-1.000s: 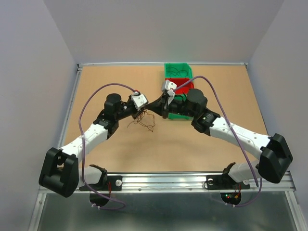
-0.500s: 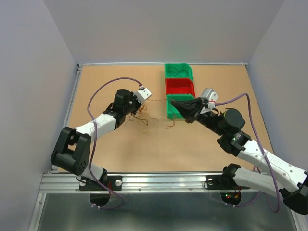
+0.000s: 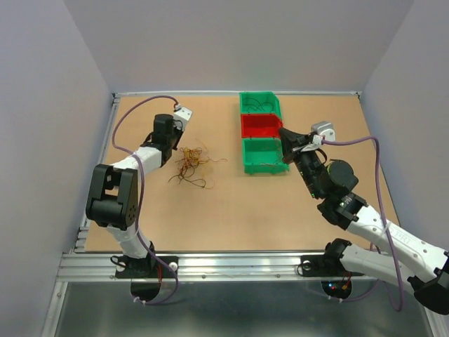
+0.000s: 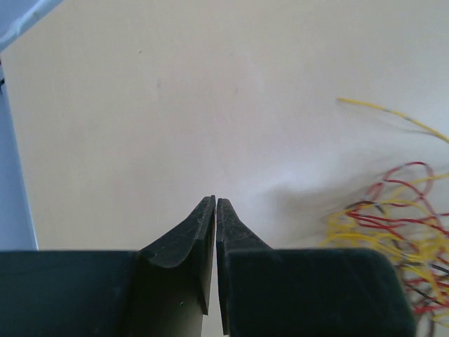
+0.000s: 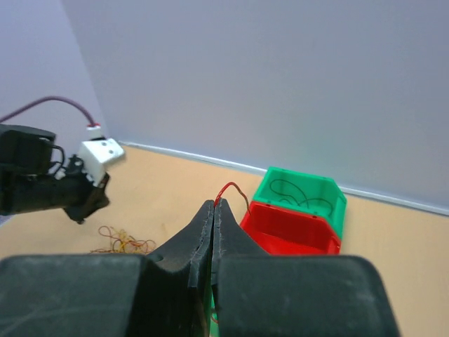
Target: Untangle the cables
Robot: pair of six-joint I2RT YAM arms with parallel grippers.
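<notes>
The tangle (image 3: 189, 159) of black, red and yellow cables was seen lying on the table (image 3: 231, 210), left of centre and well apart from the bins. A few loose strands were spread out from it toward the near side and the right.

The left gripper (image 4: 215, 201) was held low over bare table just left of the tangle. Whether it touched any strand could not be told. Its jaws were pressed together with only a hairline slit between them, and they appeared empty. In the left wrist view, red and yellow loops were seen at the right edge, beside the fingers.

Three bins were set in a row right of centre: the far green bin (image 3: 245, 104), the red bin (image 3: 261, 126) and the near green bin (image 3: 263, 168). The right gripper (image 5: 214, 203) was held up beside the red bin. Its jaws were clenched on a single red cable (image 5: 235, 189), which was arched out from the fingertips toward that bin. Dark cables (image 5: 287, 188) were seen lying in the far green bin.
</notes>
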